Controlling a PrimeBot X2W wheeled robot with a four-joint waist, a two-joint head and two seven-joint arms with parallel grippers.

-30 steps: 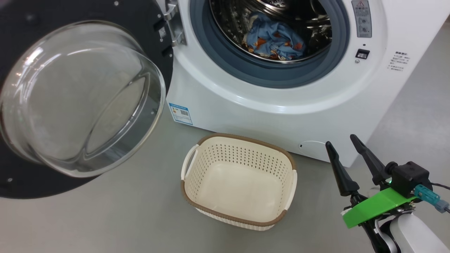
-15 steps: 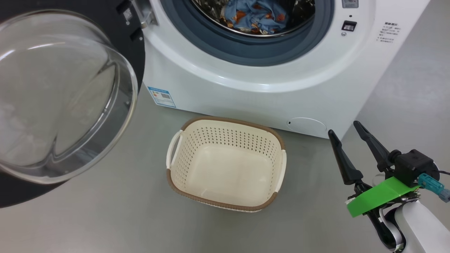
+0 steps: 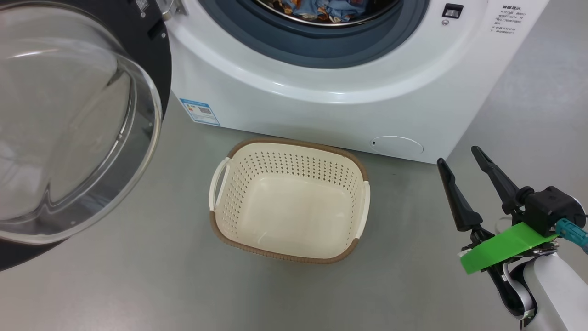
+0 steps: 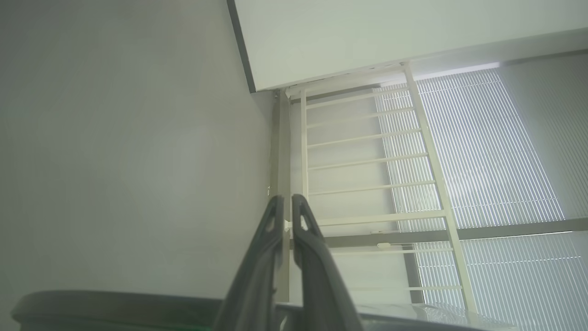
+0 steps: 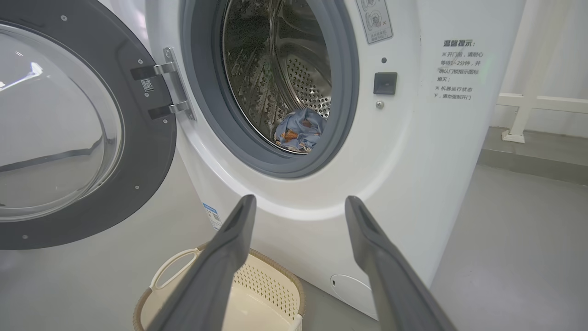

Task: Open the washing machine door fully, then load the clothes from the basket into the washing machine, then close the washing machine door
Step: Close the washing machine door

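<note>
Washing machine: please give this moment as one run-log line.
washing machine door open | clothes in drum | basket empty | left gripper shut | right gripper open, empty | remaining: close door

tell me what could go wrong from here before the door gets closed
The clothes lie low near the front of the drum, by the grey gasket; a fold could get pinched when the washing machine door shuts.
The basket stands on the floor just before the washing machine; an arm crossing to the door may knock it.
The door hangs far left, the open right gripper far right: a long reach.
</note>
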